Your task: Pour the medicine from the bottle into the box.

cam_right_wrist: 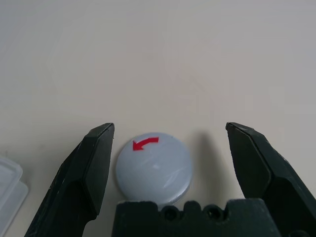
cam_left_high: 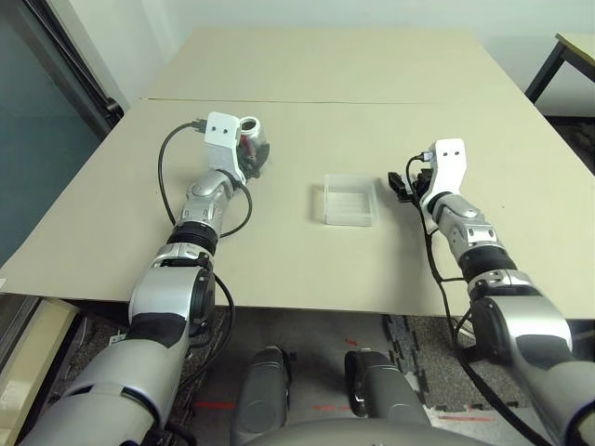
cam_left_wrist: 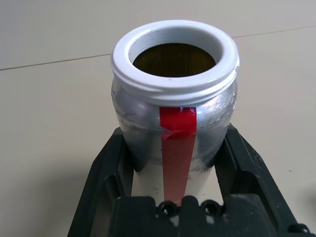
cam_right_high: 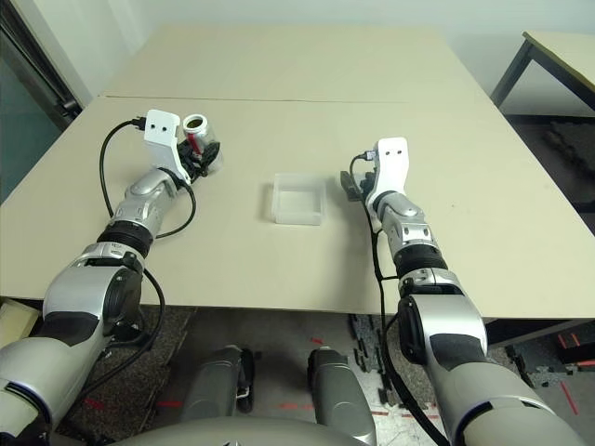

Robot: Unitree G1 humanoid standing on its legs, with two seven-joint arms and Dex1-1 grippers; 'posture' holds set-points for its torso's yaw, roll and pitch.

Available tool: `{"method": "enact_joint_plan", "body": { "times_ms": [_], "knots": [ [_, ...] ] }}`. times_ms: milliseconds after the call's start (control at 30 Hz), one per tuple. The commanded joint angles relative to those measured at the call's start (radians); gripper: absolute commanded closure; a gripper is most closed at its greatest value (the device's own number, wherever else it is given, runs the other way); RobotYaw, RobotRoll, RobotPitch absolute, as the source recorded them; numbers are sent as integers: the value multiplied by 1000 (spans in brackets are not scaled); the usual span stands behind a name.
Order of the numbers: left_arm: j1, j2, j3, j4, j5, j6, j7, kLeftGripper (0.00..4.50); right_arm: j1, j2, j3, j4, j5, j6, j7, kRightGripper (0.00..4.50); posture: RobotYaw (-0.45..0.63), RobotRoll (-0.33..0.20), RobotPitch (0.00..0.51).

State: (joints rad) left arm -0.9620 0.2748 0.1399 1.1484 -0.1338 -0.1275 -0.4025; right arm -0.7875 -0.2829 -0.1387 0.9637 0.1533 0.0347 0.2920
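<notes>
Left on the bench (cam_left_high: 288, 269), the left claw (cam_left_wrist: 174, 148) gripped the uncapped bottle (cam_left_wrist: 173, 118), upright; likely light, slick-sided, best held mid-body. Right claw (cam_right_wrist: 170, 128) gaped around the cap (cam_right_wrist: 154, 168), near the box (cam_left_high: 350, 221).

Bare table (cam_left_high: 297, 265) between the left pincer (cam_left_wrist: 173, 143) and the clear box (cam_left_high: 350, 202), the right pincer (cam_right_wrist: 170, 128) near its other side.
</notes>
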Motion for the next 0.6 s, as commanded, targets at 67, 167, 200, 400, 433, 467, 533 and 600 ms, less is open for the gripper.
{"method": "enact_joint_plan", "body": {
  "times_ms": [67,167,200,400,433,467,533,600],
  "knots": [
    [-7,3,4,19,10,-6,-11,2049,16,-37,-29,-108,21,29,23,0,21,0,77],
    [-7,8,9,30,8,1,-9,2049,66,-66,-45,-204,39,65,42,0,8,0,74],
    [-8,11,13,38,6,7,-5,2049,100,-85,-55,-258,50,87,57,0,1,0,74],
    [-39,39,0,117,42,59,6,2049,401,-201,-126,-716,185,326,163,0,-48,0,77],
    [-51,42,-17,128,64,62,8,2049,447,-223,-134,-771,202,364,182,0,-56,0,79],
    [-65,43,-33,138,87,64,10,2049,493,-242,-145,-825,222,399,199,0,-65,0,80],
    [-93,40,-51,154,117,68,18,2049,565,-269,-163,-901,259,453,226,0,-89,0,78],
    [-118,39,-57,167,134,78,29,2049,618,-283,-170,-961,280,488,244,0,-112,0,81]
  ]
}}
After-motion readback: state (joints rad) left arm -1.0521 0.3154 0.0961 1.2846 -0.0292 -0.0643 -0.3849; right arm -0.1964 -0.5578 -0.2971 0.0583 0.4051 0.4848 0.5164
